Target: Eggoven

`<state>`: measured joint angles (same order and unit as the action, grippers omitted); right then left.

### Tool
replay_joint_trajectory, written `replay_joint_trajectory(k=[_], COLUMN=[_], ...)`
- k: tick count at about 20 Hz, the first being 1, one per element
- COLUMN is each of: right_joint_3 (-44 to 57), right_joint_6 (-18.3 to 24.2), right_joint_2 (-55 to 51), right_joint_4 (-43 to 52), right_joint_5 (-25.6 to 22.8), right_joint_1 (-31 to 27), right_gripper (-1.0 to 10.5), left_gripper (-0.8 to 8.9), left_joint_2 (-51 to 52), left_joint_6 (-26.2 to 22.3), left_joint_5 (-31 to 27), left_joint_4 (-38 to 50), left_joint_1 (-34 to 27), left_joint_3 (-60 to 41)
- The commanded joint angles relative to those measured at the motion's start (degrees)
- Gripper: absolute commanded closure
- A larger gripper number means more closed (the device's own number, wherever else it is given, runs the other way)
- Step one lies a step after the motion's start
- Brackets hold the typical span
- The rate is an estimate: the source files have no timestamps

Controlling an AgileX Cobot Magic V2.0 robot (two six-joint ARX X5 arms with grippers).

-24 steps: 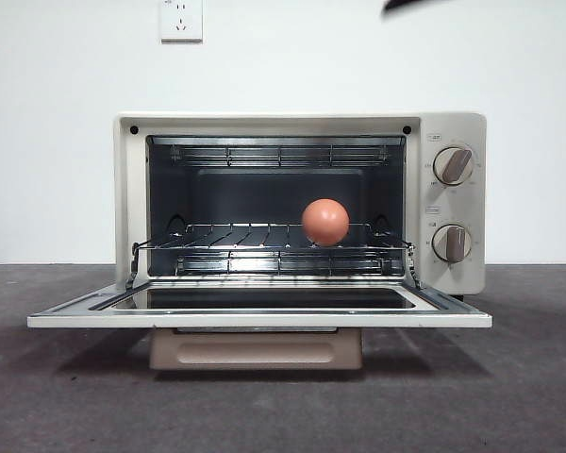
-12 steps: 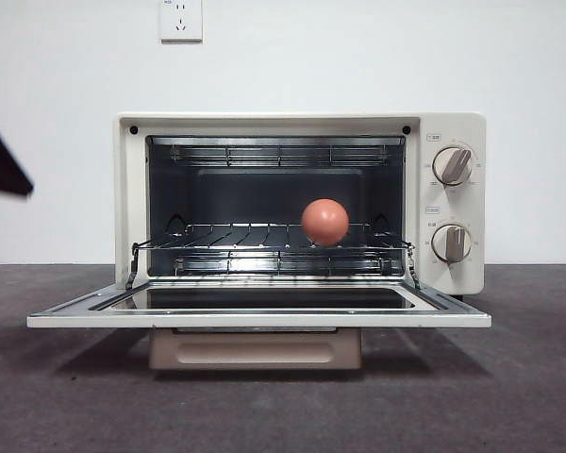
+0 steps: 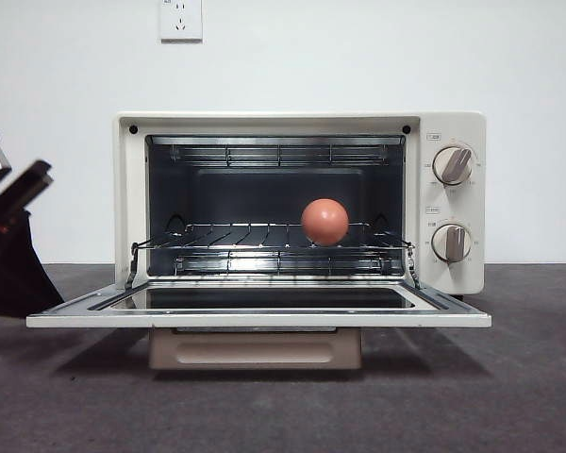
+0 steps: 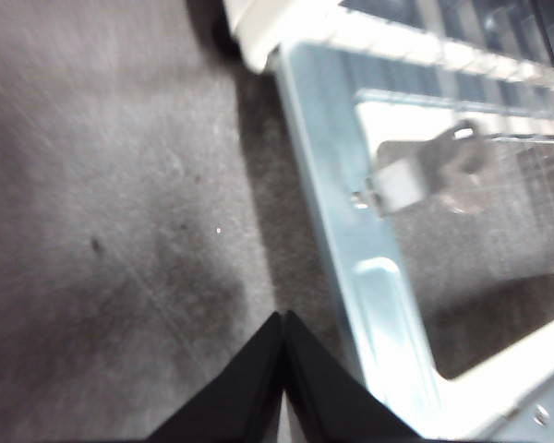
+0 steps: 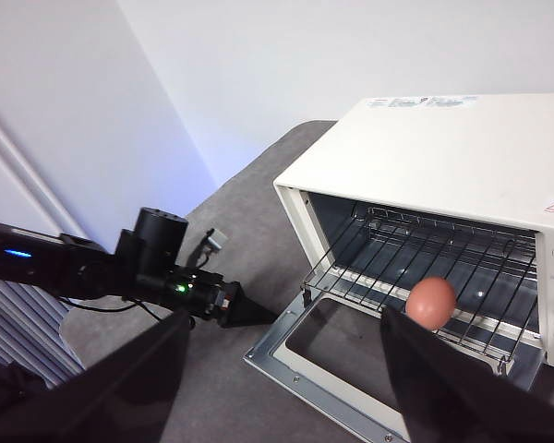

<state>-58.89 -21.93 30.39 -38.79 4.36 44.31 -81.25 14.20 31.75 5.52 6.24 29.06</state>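
The cream toaster oven (image 3: pixel 453 127) stands open, its glass door (image 3: pixel 259 320) folded down flat. The reddish-brown egg (image 3: pixel 324 222) rests on the wire rack inside, right of centre; it also shows in the right wrist view (image 5: pixel 431 303). My left gripper (image 4: pixel 283 318) is shut and empty, low over the table beside the door's left edge (image 4: pixel 369 277). It shows as a dark shape at the left of the front view (image 3: pixel 49 294) and in the right wrist view (image 5: pixel 268 317). My right gripper (image 5: pixel 286 318) is open and empty, high above and in front of the oven (image 5: pixel 462 148).
The beige handle (image 3: pixel 255 349) hangs under the lowered door. Two knobs (image 3: pixel 453 165) sit on the oven's right panel. A wall socket (image 3: pixel 180 19) is on the white wall behind. Grey table (image 3: pixel 509 387) lies around the oven.
A dark arm came in from the left edge and dropped down beside the door's left end. The black tip at the top right has gone. Egg and oven have not moved.
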Motion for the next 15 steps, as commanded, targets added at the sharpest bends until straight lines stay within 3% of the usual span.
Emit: replay_joint_trajectory(k=[1, 11, 15], right_joint_3=[-1.0, -1.0, -1.0], right_joint_6=[-0.6, -0.6, -0.6], right_joint_2=[0.2, 0.2, 0.2], right_joint_4=[0.3, 0.2, 0.1], right_joint_5=[-0.7, -3.1, -3.3], right_joint_1=[0.6, 0.6, 0.6], right_gripper=[6.1, 6.1, 6.1], left_gripper=[8.07, 8.07, 8.07], left_joint_2=[-3.1, -8.8, -8.7], left_joint_6=[1.1, 2.0, 6.8], left_joint_5=[2.1, 7.4, 13.0], left_joint_4=[3.0, 7.3, 12.3], left_joint_1=[0.2, 2.4, 1.4], left_joint_3=[0.3, 0.3, 0.3])
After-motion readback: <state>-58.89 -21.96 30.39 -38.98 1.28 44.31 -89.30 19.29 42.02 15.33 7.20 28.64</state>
